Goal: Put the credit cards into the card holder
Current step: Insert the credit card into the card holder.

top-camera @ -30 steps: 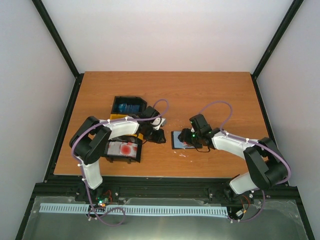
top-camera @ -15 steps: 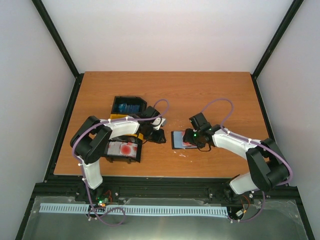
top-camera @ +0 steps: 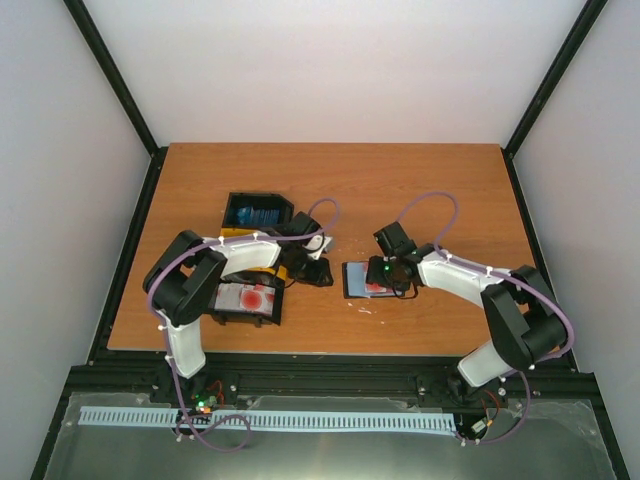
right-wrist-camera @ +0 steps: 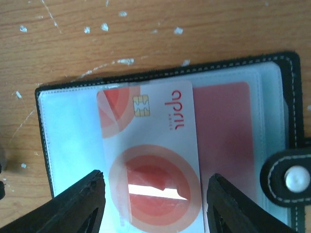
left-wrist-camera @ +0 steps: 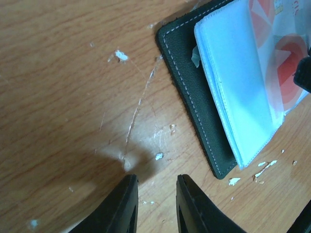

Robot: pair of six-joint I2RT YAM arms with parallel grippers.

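Credit cards [top-camera: 248,298]: you've got one white red-blotched plastic card [right-wrist-camera: 150,145] on the open black folding wallet [right-wrist-camera: 68,141] mid-table, right claw [right-wrist-camera: 154,178] straddling it (grip unclear), left claw [left-wrist-camera: 156,180] slightly apart, empty, more waiting in black plastic bins [top-camera: 248,319] at its 9 o'clock.

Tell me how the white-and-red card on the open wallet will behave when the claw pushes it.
The white-and-red card looks thin and flat, so probably stiff but light. A glare streak suggests a glossy face; it may skate over the clear sleeves of the card holder. It should not roll or tip.
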